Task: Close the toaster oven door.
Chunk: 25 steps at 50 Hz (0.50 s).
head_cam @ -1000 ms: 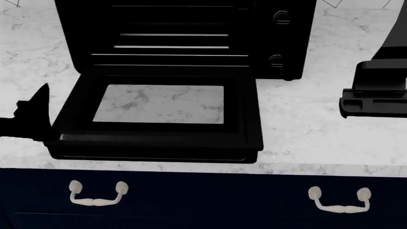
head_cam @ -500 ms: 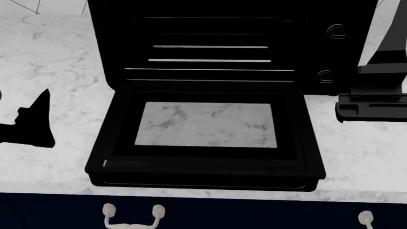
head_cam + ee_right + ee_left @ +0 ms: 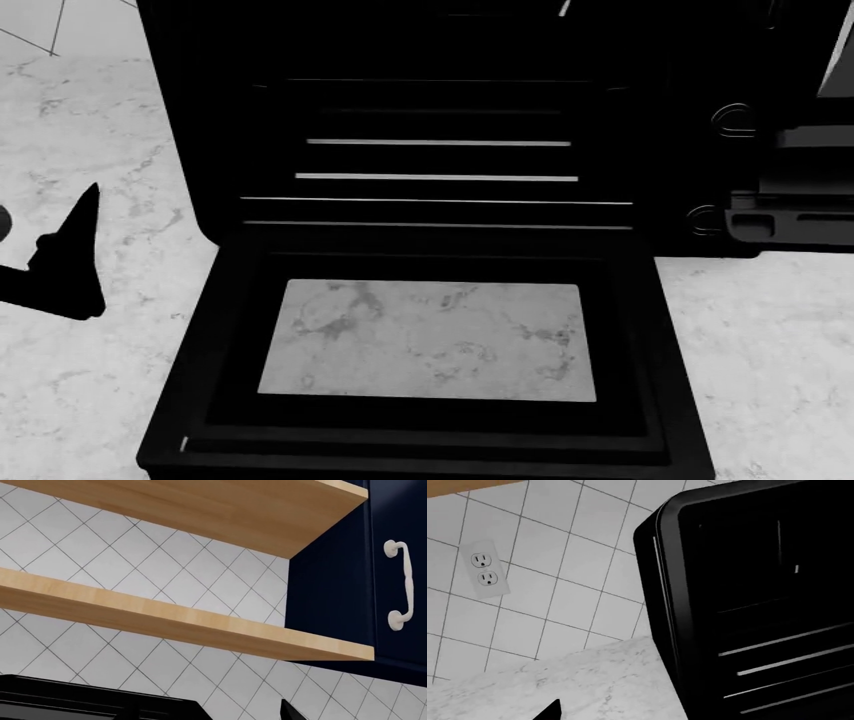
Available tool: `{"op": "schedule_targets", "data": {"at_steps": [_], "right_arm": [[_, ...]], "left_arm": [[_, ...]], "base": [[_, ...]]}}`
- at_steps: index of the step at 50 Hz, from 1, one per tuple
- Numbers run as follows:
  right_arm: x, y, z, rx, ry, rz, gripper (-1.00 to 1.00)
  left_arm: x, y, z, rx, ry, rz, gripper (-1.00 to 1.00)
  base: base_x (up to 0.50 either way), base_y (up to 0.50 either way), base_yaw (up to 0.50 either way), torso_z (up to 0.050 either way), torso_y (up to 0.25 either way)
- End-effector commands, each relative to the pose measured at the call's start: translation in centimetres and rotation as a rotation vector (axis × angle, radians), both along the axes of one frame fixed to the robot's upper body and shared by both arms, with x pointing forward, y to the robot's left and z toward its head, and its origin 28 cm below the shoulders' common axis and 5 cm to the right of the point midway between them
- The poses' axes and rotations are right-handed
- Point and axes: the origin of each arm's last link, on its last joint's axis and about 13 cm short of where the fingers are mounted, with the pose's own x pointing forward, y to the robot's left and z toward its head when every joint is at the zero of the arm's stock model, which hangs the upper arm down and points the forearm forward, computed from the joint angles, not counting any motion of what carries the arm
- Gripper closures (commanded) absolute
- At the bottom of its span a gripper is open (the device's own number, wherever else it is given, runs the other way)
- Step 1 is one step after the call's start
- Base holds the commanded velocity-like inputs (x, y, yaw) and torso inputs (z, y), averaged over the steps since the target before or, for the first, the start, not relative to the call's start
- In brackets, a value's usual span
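The toaster oven (image 3: 441, 110) fills the head view, a matte-black box with thin rack bars (image 3: 438, 177) inside and two knobs (image 3: 733, 120) on its right panel. The toaster oven door (image 3: 427, 445) lies fully open and flat toward me, with marble showing through its glass. My left gripper (image 3: 60, 265) hovers over the counter left of the door, apart from it. One fingertip (image 3: 550, 711) shows far off-centre in the left wrist view, so the jaws stand open. My right gripper (image 3: 787, 215) sits in front of the knob panel. Its fingertip (image 3: 290, 711) also shows off-centre, jaws open and empty.
The oven stands on a white marble counter (image 3: 80, 130). The left wrist view shows the oven's side (image 3: 747, 580), a tiled wall and an outlet (image 3: 484, 570). The right wrist view shows wooden shelves (image 3: 167, 620) and a navy cabinet with a handle (image 3: 398, 585) above the oven top (image 3: 80, 702).
The head view has closed in on the oven, which now looks larger and lower. The cabinet handles have left the view. The door stays flat open. The right gripper now overlaps the knob panel.
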Motion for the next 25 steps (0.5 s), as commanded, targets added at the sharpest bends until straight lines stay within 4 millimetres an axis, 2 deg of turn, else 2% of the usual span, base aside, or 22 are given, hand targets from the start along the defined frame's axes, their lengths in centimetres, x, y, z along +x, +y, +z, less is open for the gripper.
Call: {"op": "schedule_targets", "data": {"at_steps": [1, 11, 25], "right_arm": [[-0.3, -0.2, 0.2, 0.007, -0.011, 0.0, -1.0], [-0.9, -0.6, -0.1, 0.021, -0.021, -0.01, -1.0], [-1.2, -0.8, -0.2, 0.026, -0.024, -0.015, -1.0]], "left_arm": [[-0.6, 2.6, 1.2, 0.422, -0.163, -0.093, -1.0], [-0.7, 4.5, 1.7, 0.929, -0.254, -0.249, -1.0], [-0.2, 6.1, 2.4, 1.328, -0.343, -0.421, -1.0]], "base": [[0.0, 0.0, 0.0, 0.0, 0.0], [0.0, 0.0, 0.0, 0.0, 0.0], [0.0, 0.0, 0.0, 0.0, 0.0]]}}
